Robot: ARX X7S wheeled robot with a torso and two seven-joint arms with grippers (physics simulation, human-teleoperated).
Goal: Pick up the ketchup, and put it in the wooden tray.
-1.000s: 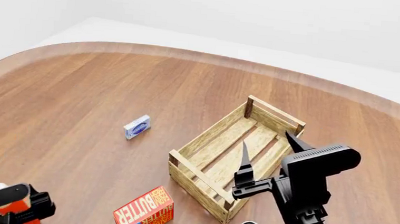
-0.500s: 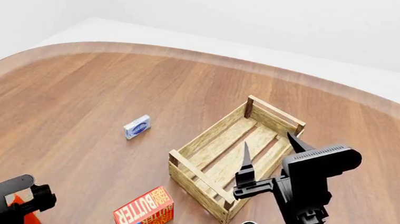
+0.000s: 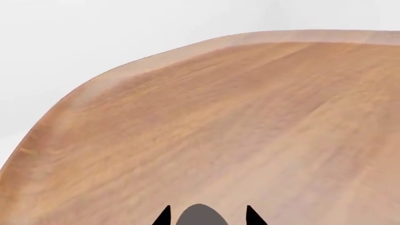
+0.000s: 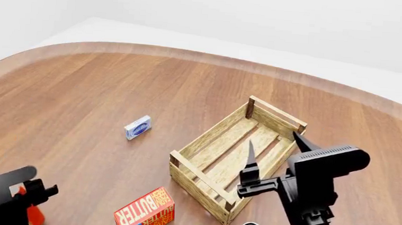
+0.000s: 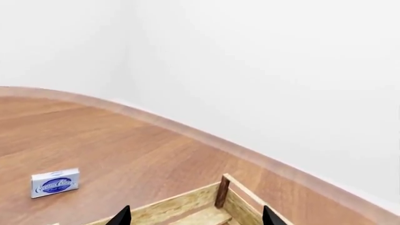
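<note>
Left gripper (image 4: pixel 31 196) sits over the slim orange-red ketchup bottle (image 4: pixel 34 215); grasp undeterminable. Right gripper (image 4: pixel 275 148), fingers spread, hangs above the empty pale slatted wooden tray (image 4: pixel 216 145).

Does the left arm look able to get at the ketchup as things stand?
Probably yes: in the head view the left gripper sits right over the ketchup, hiding most of it, with nothing else between. The left wrist view shows only bare table, so contact is unclear.

A bare simulated test room, not a lived-in home: a broad round-edged wooden table (image 4: pixel 117 96) stands against blank white walls (image 5: pixel 262 70), with groceries scattered on it.
</note>
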